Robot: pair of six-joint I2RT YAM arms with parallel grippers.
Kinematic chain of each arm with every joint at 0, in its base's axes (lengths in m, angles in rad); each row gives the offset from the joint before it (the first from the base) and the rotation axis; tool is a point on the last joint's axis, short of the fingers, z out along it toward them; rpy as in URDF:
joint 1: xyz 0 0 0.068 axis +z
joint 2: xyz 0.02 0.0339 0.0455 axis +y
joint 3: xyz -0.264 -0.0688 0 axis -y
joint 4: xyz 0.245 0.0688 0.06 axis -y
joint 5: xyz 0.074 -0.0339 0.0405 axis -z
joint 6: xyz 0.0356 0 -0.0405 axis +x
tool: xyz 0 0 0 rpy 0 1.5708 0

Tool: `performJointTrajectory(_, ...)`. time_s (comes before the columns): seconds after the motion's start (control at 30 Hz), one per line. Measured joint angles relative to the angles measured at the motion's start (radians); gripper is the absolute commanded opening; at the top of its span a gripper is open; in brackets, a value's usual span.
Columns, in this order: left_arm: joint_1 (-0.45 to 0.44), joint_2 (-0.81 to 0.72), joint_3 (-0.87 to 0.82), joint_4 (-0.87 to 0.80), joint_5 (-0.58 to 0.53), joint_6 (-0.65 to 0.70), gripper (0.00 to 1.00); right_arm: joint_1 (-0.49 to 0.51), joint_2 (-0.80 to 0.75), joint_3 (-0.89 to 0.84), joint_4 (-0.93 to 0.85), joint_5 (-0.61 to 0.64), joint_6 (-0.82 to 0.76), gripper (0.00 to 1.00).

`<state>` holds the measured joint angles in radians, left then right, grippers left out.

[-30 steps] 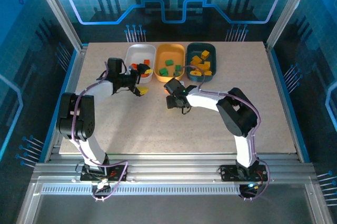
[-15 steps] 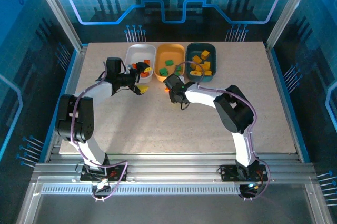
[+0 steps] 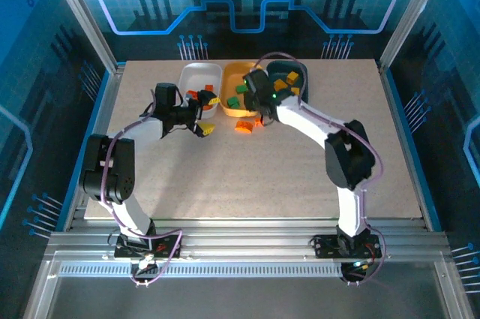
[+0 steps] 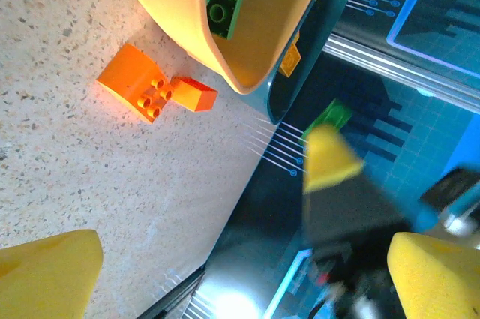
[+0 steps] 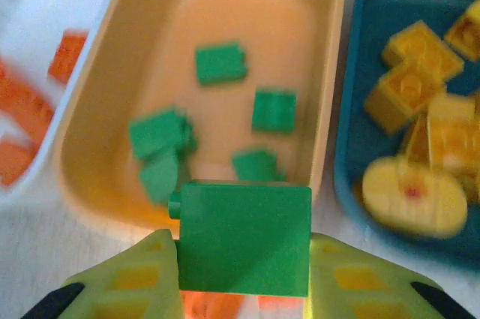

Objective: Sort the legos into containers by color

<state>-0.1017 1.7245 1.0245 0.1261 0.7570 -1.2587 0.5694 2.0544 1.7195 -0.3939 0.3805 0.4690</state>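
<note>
The right gripper [image 5: 244, 278] is clamped on a green brick [image 5: 244, 236]. Its yellow-green fingers [image 5: 127, 285] press against the brick's two sides, and it hangs over the near rim of the orange-yellow tray [image 5: 96, 101]. From above, this gripper [image 3: 260, 111] sits at that tray's near edge, its arm reaching in from the right side of the bench [image 3: 262, 184].

Loose green bricks [image 5: 221, 64] lie inside the orange-yellow tray, about five, though the blur leaves the count unsure. Just to its right, the teal tray [image 5: 390, 0] holds a heap of yellow bricks [image 5: 412, 71]. Just to its left, the white tray [image 5: 37, 4] holds orange-red bricks [image 5: 67, 52]. The three trays stand side by side along the far edge of the bench, with the white one toward the left and the teal one toward the right.

The left gripper [image 3: 204, 115] has its fingers spread wide with nothing between them. It is just in front of the white tray's near right corner. In its wrist view the yellow pads [image 4: 45, 270] sit in the lower corners of the picture. Beyond them two orange bricks lie touching each other on the bench, just in front of the orange-yellow tray's near edge: a larger studded brick [image 4: 139, 90] and a smaller plain brick [image 4: 193, 94]. From above, this pair lies just beside the right gripper, between it and the open middle of the bench
</note>
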Motion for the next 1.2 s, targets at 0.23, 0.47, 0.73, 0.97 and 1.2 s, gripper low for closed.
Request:
performJointTrajectory(0.23,-0.026,0.000,0.000,0.004,0.000,0.000,0.99,-0.077,0.255,0.295,-0.092,-0.068,-0.029,0.63)
performJointTrajectory(0.47,-0.040,0.000,0.000,0.015,0.004,0.000,0.99,-0.045,0.110,0.064,-0.014,-0.089,-0.072,0.74)
performJointTrajectory(0.73,-0.050,0.000,0.000,0.015,0.008,0.001,0.99,0.025,-0.081,-0.240,0.039,-0.048,-0.069,0.59)
performJointTrajectory(0.97,-0.061,0.000,0.000,0.015,0.008,0.001,0.99,0.018,-0.035,-0.237,0.019,-0.048,-0.071,0.63)
performJointTrajectory(1.2,-0.060,0.000,0.000,0.014,0.008,0.001,0.99,-0.012,0.083,-0.154,-0.012,-0.052,-0.075,0.59)
